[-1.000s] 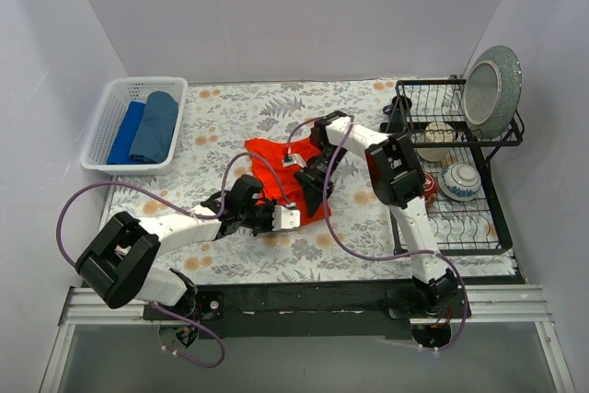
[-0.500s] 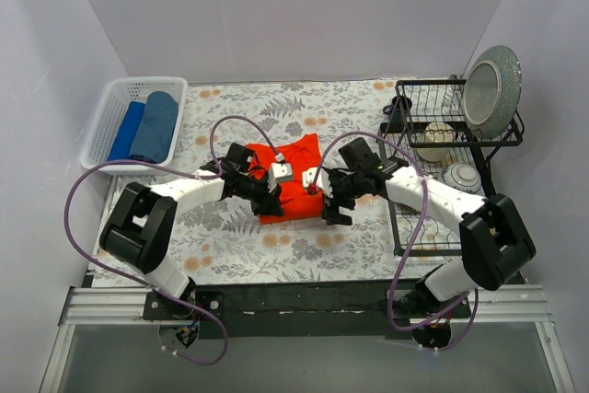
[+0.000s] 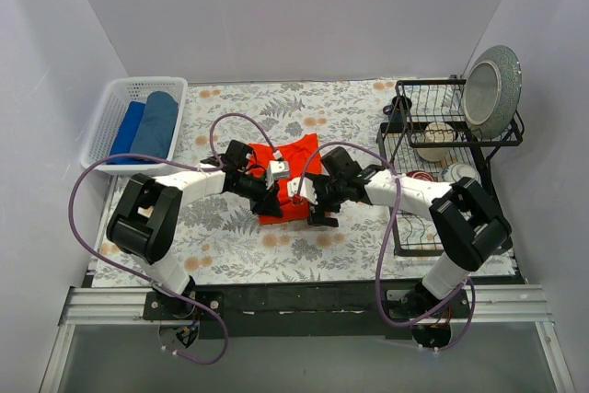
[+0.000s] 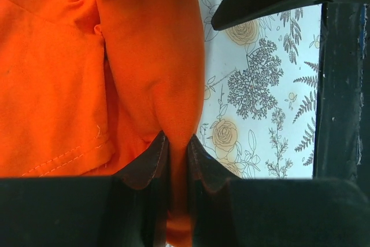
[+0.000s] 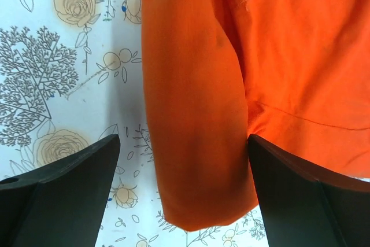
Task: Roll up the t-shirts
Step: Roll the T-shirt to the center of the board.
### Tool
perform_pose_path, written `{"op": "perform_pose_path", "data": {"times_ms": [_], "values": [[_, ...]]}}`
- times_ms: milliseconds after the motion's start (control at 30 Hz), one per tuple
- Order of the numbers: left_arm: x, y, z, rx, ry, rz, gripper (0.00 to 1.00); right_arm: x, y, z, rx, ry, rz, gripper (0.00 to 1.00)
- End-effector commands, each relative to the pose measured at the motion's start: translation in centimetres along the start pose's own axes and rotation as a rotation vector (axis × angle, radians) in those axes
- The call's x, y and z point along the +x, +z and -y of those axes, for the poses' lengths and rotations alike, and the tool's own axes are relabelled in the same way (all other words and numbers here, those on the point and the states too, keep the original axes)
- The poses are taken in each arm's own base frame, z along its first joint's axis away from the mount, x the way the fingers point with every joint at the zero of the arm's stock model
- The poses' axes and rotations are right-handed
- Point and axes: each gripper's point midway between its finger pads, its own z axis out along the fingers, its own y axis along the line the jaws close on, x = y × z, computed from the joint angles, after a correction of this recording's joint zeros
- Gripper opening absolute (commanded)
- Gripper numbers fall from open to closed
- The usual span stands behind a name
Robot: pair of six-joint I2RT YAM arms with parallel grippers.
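Note:
The orange-red t-shirt (image 3: 293,161) lies folded on the flowered tablecloth at mid-table, its near edge turned up into a soft roll (image 5: 191,114). My left gripper (image 3: 269,200) is shut on a pinch of that roll (image 4: 173,73), with the cloth running down between the fingers (image 4: 151,157). My right gripper (image 3: 306,204) faces it from the right, open wide. The roll's end sits between its fingers (image 5: 75,172) without touching either. Two more t-shirts, royal blue (image 3: 126,132) and dusty blue (image 3: 157,124), lie rolled in a basket.
The white basket (image 3: 99,140) stands at the far left. A black dish rack (image 3: 453,223) with a grey plate (image 3: 493,78) and bowls (image 3: 460,179) fills the right side. Purple cables loop over both arms. The two grippers are nearly touching.
Both arms have swung in to the shirt's near edge. Over the last half second the right gripper turned nearly in place, and the edge has bunched into a roll.

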Motion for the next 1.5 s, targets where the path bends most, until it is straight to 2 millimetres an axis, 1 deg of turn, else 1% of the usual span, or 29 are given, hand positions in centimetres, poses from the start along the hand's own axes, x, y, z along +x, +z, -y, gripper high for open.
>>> {"op": "perform_pose_path", "data": {"times_ms": [0,33,100,133,167,200,233,267,333,400,433,467,500,533,567,600,633,667,800,933,1000,1100,1133,1167,1300,1333,1400,1433,1467], "values": [[-1.6,-0.5,-0.3,0.025,0.027,0.046,0.04,-0.8,0.6,1.4,0.018,-0.065,0.024,0.98],[-1.4,-0.6,-0.5,0.022,0.018,0.047,0.04,-0.4,1.0,1.1,0.003,-0.066,0.015,0.98],[-1.6,-0.9,-0.9,0.014,0.015,0.053,0.05,0.0,1.4,0.8,-0.023,-0.066,0.01,0.92],[-1.5,-1.1,-1.3,0.003,0.007,0.053,0.06,0.1,1.9,1.0,-0.035,-0.061,0.001,0.76],[-1.4,-1.2,-1.4,-0.001,0.001,0.05,0.07,0.5,2.0,0.4,-0.072,-0.039,-0.017,0.56],[-1.3,-1.4,-1.6,-0.01,-0.005,0.051,0.11,0.6,2.3,0.3,-0.095,-0.021,-0.031,0.02],[-1.3,-1.6,-1.9,-0.022,-0.005,0.047,0.15,1.6,3.2,-0.2,-0.132,0.033,-0.061,0.01],[-1.2,-1.8,-1.9,-0.035,-0.005,0.044,0.19,0.9,3.3,0.5,-0.138,0.041,-0.05,0.01],[-1.1,-2.2,-2.2,-0.062,-0.001,0.039,0.3,1.9,3.8,-0.6,-0.201,0.088,-0.078,0.01],[-1.6,-3.1,-2.8,-0.147,0.042,0.038,0.32,1.8,3.9,-0.5,-0.208,0.112,-0.073,0.01],[-0.9,-3.4,-2.8,-0.185,0.042,0.028,0.37,1.7,3.9,-0.5,-0.214,0.115,-0.07,0.01],[-1.5,-4.0,-3.5,-0.246,0.094,0.044,0.39,1.5,3.9,-0.7,-0.226,0.126,-0.062,0.01],[-2.7,-5.1,-3.1,-0.292,0.161,0.073,0.4,1.0,3.8,-0.3,-0.229,0.126,-0.05,0.01],[-2.7,-5.5,-3.0,-0.319,0.188,0.079,0.43,1.5,3.7,-1.4,-0.284,0.16,-0.072,0.01],[-2.6,-5.6,-3.0,-0.346,0.193,0.092,0.44,1.3,3.7,-1.9,-0.317,0.176,-0.065,0.01],[-3.2,-6.4,-3.0,-0.386,0.212,0.1,0.45,0.7,3.6,-1.5,-0.33,0.184,-0.063,0.01],[-3.2,-6.6,-3.0,-0.395,0.204,0.099,0.47,1.6,3.6,-2.7,-0.388,0.228,-0.092,0.01],[-3.1,-6.7,-2.9,-0.394,0.192,0.09,0.49,1.4,3.5,-3.0,-0.413,0.243,-0.092,0.01],[-1.9,-5.9,-2.2,-0.343,0.114,0.07,0.52,1.7,3.4,-3.7,-0.448,0.26,-0.1,0.01],[-1.2,-4.8,-2.2,-0.297,0.073,0.075,0.54,1.6,3.2,-3.7,-0.46,0.268,-0.109,0.01],[-0.6,-4.2,-2.8,-0.282,0.06,0.059,0.54,1.7,3.1,-3.7,-0.457,0.268,-0.115,0.01],[0.2,-3.3,-2.7,-0.23,0.036,0.032,0.53,1.9,3.2,-3.8,-0.459,0.27,-0.122,0.01],[-0.4,-3.4,-2.8,-0.217,0.047,0.036,0.52,2.0,3.1,-3.8,-0.461,0.276,-0.126,0.01],[0.1,-3.1,-2.2,-0.173,0.018,0.022,0.52,2.2,3.1,-3.8,-0.462,0.285,-0.129,0.01],[0.5,-2.7,-0.6,-0.081,-0.018,0.006,0.47,2.5,3.1,-3.6,-0.47,0.33,-0.129,0.01],[0.8,-2.7,-0.3,-0.066,-0.038,-0.003,0.38,2.4,3.0,-3.7,-0.474,0.335,-0.129,0.01],[1.2,-2.5,0.1,-0.035,-0.061,-0.013,0.28,2.3,3.0,-3.7,-0.485,0.343,-0.128,0.01],[1.5,-2.5,0.6,-0.018,-0.093,-0.029,0.21,2.4,2.7,-4.2,-0.508,0.362,-0.14,0.01],[1.0,-2.7,0.4,-0.014,-0.091,-0.028,0.12,2.2,2.5,-4.4,-0.528,0.371,-0.135,0.01]]}}
